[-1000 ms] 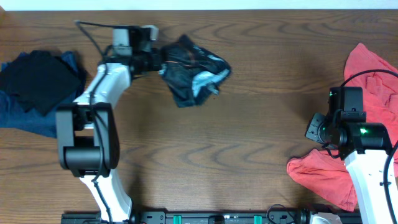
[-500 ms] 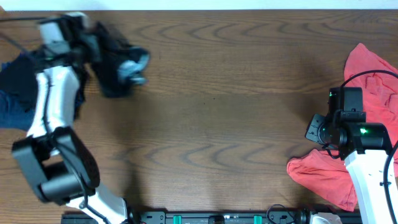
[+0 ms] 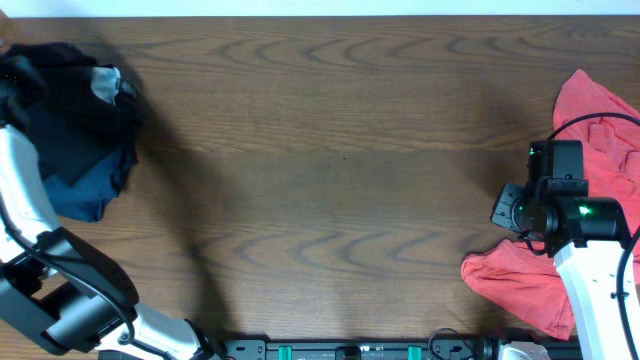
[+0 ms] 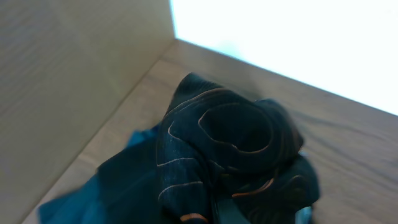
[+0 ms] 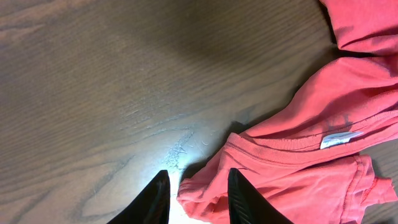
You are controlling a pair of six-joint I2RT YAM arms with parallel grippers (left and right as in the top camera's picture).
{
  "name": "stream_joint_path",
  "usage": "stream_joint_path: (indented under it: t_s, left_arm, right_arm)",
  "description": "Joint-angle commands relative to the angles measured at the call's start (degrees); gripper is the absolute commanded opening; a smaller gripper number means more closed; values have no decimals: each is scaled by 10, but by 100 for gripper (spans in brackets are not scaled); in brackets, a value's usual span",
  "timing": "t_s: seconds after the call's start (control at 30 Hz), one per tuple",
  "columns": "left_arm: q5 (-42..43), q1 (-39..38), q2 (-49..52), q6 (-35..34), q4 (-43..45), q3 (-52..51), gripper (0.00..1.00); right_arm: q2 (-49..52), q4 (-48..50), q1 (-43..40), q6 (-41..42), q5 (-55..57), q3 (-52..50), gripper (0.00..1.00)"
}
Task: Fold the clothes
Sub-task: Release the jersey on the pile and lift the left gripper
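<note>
The black jersey (image 3: 70, 95) with thin orange contour lines is bunched at the table's (image 3: 330, 150) 10 o'clock corner in the overhead view. It sits on a dark blue garment (image 3: 85, 190) that spreads out toward 7 o'clock from it. In the left wrist view the jersey fills the middle of the frame as a rumpled mound. The left gripper (image 4: 225, 210) is clenched on its cloth (the fingers are almost wholly buried in the folds).

The coral-red shirt (image 3: 600, 120) lies crumpled along the table's right edge, from about 2 o'clock down to 4 o'clock. The right gripper (image 5: 198, 198) hangs over bare wood at the shirt's left border with its jaws apart and nothing between them. A corner of the shirt's hem shows in the gap, and I cannot tell whether the fingers touch it. The white label (image 5: 339, 138) lies toward 2 o'clock from the fingertips.
</note>
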Motion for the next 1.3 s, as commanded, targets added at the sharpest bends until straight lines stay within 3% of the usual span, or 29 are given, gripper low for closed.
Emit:
stream_joint_path:
  t_s: [0.0,0.53,0.57,0.63,0.77,1.1,1.27]
  left_arm:
    - [-1,23,-10,-11,-16,11,6]
    - [-2,93,-5,-15,-107,-17,6]
    - [-1,95,-5,-16,-115,-17,17]
    - [-1,96,-5,-16,-132,-17,98]
    - [10,95,-10,-82,-150,-16,98]
    - [301,80,-59,-113,-164,-16,98]
    - [319,23,-68,-106,-210,-16,98]
  right_arm:
    - [-5,-1,3,-7,2,9,29]
    - [-5,3,3,-7,16,9,29]
    - [-5,5,3,-7,16,9,30]
    - [-5,11,3,-10,16,9,30]
    - [-5,30,3,-12,16,9,31]
    - [32,116,3,-41,1,9,33]
    - [97,188,4,-103,-72,9,39]
